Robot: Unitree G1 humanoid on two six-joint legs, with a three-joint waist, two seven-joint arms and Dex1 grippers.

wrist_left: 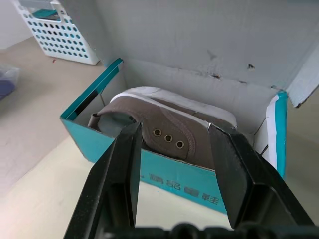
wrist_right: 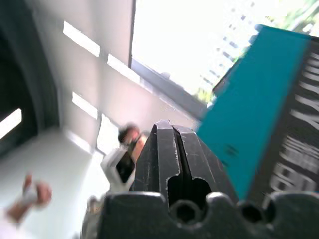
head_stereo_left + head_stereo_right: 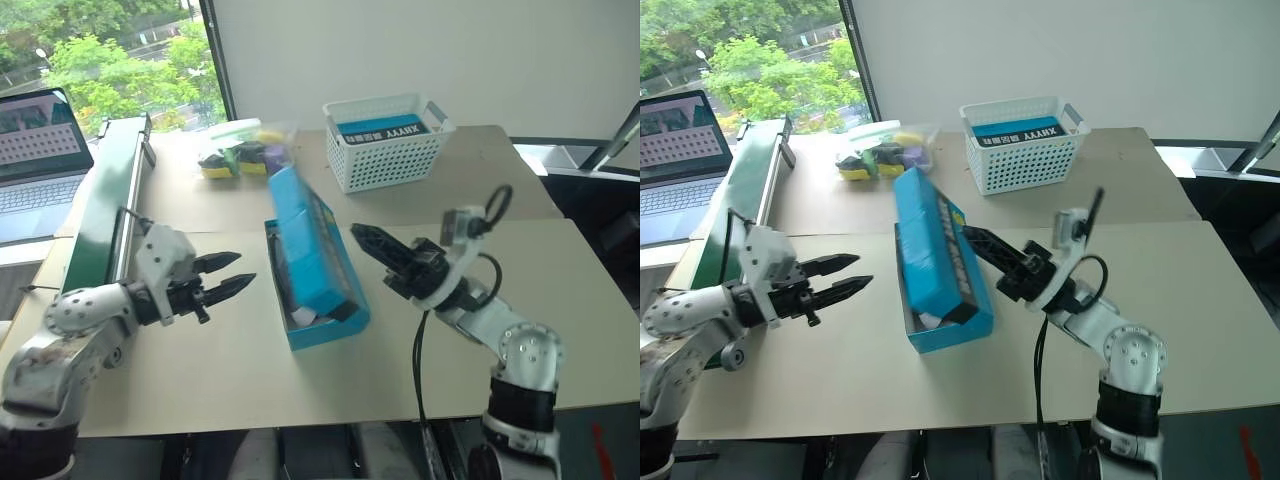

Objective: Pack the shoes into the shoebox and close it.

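The blue shoebox point(image 3: 327, 325) lies mid-table with its hinged lid point(image 3: 300, 235) raised and leaning over the opening. Greyish shoes point(image 1: 169, 130) with white soles lie inside, against the white inner wall. My left gripper point(image 3: 243, 268) hovers open to the left of the box, pointing at it with nothing between its fingers point(image 1: 124, 164). My right gripper point(image 3: 357, 233) is shut and empty, its tip right at the lid's blue outer face on the box's right side; I cannot tell if it touches. In the right wrist view the closed fingers point(image 2: 162, 149) sit beside the lid's black band point(image 2: 294, 149).
A white lattice basket point(image 3: 385, 150) stands at the back of the table. A clear bag of colourful items point(image 3: 238, 150) lies behind the box. A green conveyor-like frame point(image 3: 105, 195) and a laptop point(image 3: 35, 150) are at the far left.
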